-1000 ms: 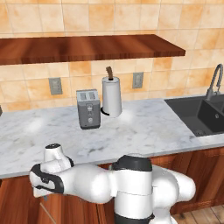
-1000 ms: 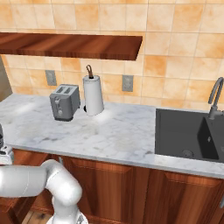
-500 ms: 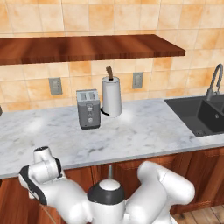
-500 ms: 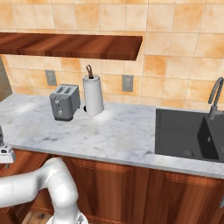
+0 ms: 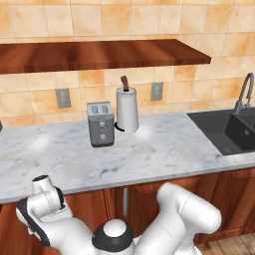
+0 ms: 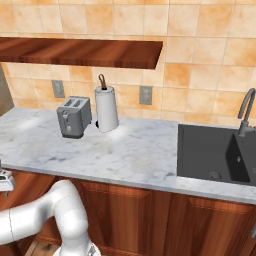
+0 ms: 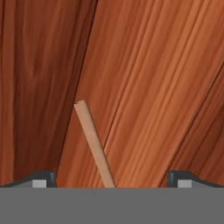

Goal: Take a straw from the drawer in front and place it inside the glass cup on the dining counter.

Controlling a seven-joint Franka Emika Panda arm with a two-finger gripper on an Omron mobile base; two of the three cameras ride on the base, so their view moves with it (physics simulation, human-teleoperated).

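Left base view: arm [image 5: 174, 219] folded low at 6 o'clock before the marble worktop [image 5: 164, 149]; toaster [image 5: 100, 123] and paper-towel roll [image 5: 127, 109] stand at 12 o'clock, sink [image 5: 229, 132] at 3 o'clock.

Right base view: arm reaches toward 9 o'clock, below the worktop edge.

Hand view: gripper [image 7: 112, 180] spread wide, grasping nothing; straw [image 7: 92, 140] lies on reddish wood between the fingertips [image 7: 40, 179], slanting toward 11 o'clock.
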